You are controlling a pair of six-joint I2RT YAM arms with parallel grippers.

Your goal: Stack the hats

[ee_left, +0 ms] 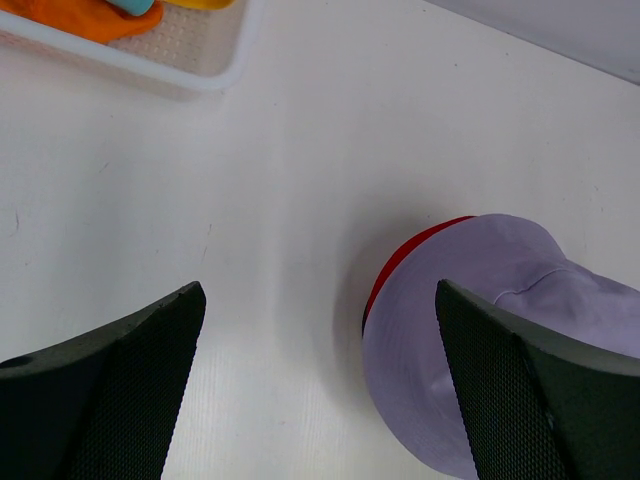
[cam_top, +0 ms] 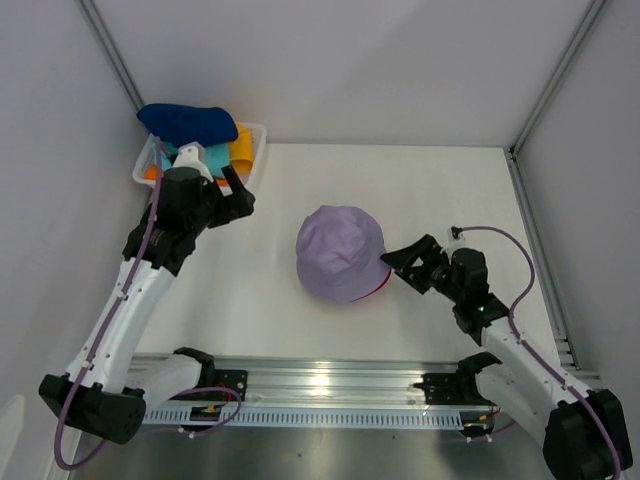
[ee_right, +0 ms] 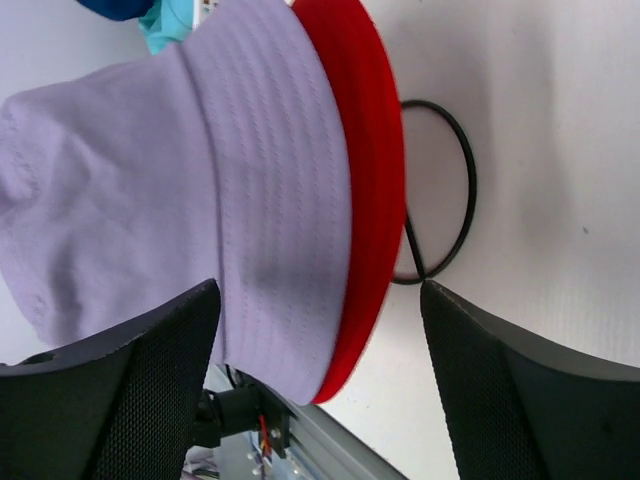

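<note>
A lilac hat (cam_top: 338,250) sits on top of a red hat (cam_top: 379,288) in the middle of the table, with only a strip of red brim showing under it. My right gripper (cam_top: 403,266) is just right of this stack. In the right wrist view it is open (ee_right: 320,370), its fingers either side of the lilac hat's (ee_right: 200,170) and red hat's (ee_right: 365,150) brims and touching neither. My left gripper (cam_top: 238,192) hangs open and holds nothing (ee_left: 320,390), between the basket and the stack. Dark blue (cam_top: 188,122), teal (cam_top: 215,156), yellow (cam_top: 243,146) and orange (cam_top: 150,172) hats fill the basket.
The white slatted basket (cam_top: 258,130) stands in the back left corner against the wall; its rim (ee_left: 215,78) shows in the left wrist view. A black cord loop (ee_right: 447,190) pokes out from under the red hat. A metal rail (cam_top: 330,385) runs along the near edge.
</note>
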